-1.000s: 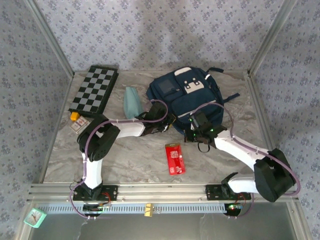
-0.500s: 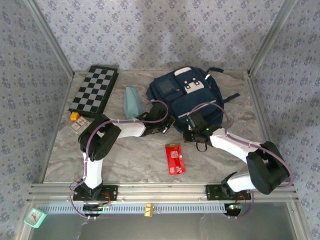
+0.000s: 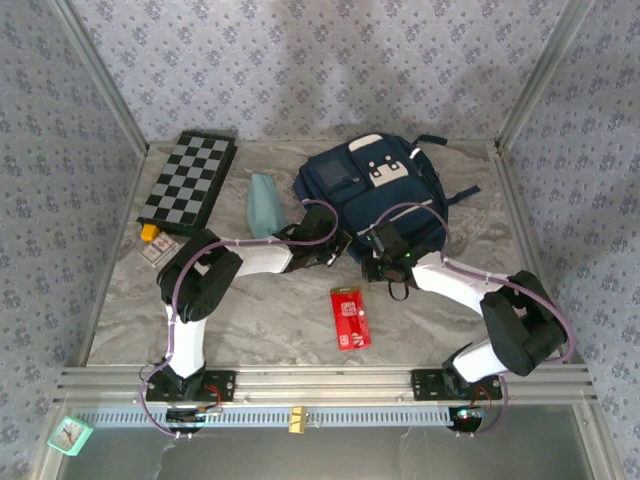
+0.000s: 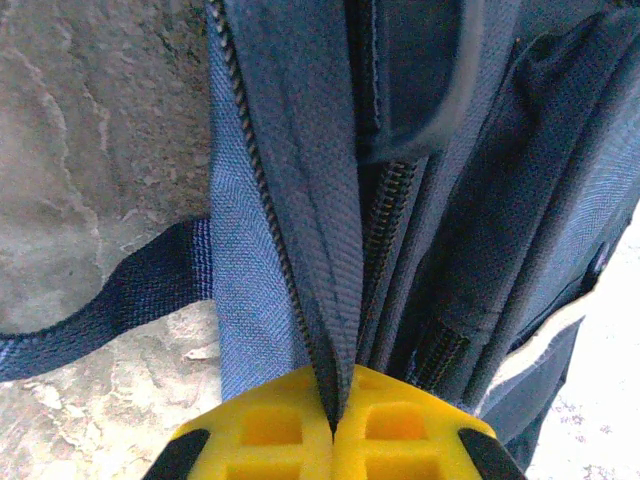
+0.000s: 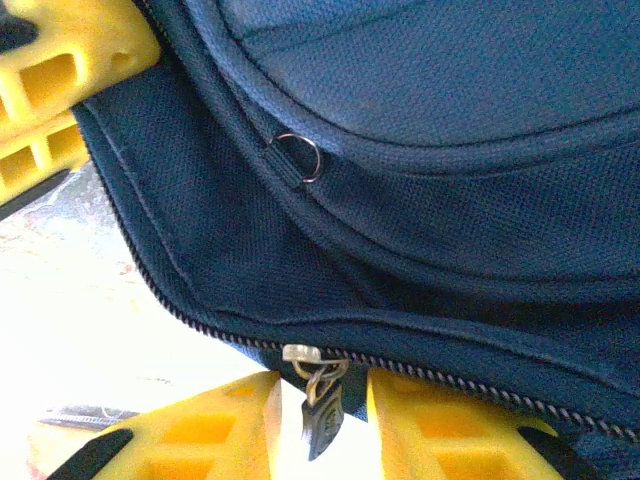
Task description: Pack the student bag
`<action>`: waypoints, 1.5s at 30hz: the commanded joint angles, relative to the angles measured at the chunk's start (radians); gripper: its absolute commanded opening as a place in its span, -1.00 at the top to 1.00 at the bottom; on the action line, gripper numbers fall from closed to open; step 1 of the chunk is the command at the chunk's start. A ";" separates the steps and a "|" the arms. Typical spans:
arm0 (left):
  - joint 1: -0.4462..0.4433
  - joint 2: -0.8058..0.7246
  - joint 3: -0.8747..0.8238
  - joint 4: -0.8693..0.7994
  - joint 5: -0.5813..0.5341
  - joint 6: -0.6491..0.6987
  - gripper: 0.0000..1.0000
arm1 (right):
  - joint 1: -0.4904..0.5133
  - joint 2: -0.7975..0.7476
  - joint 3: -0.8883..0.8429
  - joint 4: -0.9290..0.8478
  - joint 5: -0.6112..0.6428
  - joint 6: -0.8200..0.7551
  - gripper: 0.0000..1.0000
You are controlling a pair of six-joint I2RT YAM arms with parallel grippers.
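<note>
Marbled table (image 3: 250,310) has bag (image 3: 370,190) at far centre-right. Left gripper (image 4: 333,425) is at the bag's near edge, fingers together, clamped on a fabric fold. Right gripper (image 5: 322,395) is just beside it on the same edge, fingers apart, zipper pull (image 5: 322,422) hanging between them.

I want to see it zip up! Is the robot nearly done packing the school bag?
Not nearly. Done: nothing looks packed; the red packet, teal pouch and chessboard lie on the table outside the student bag. In hand: the left gripper pinches the bag's fabric beside a zipper, and the right gripper straddles the zipper pull. Left: open it, load things, zip up.
</note>
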 commanded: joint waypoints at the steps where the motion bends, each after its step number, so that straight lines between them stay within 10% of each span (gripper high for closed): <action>1: -0.019 -0.011 0.054 0.027 0.007 0.012 1.00 | 0.011 0.035 0.037 0.014 0.054 -0.008 0.37; 24: 0.012 -0.098 0.033 -0.065 -0.056 0.086 1.00 | 0.028 -0.049 0.041 -0.143 0.168 0.014 0.98; 37: 0.177 -0.100 0.108 -0.223 -0.066 0.257 1.00 | -0.077 -0.289 -0.012 -0.409 0.076 0.060 1.00; 45: 0.235 -0.015 0.267 -0.273 0.055 0.405 0.94 | 0.028 -0.229 0.084 -0.281 -0.112 0.064 1.00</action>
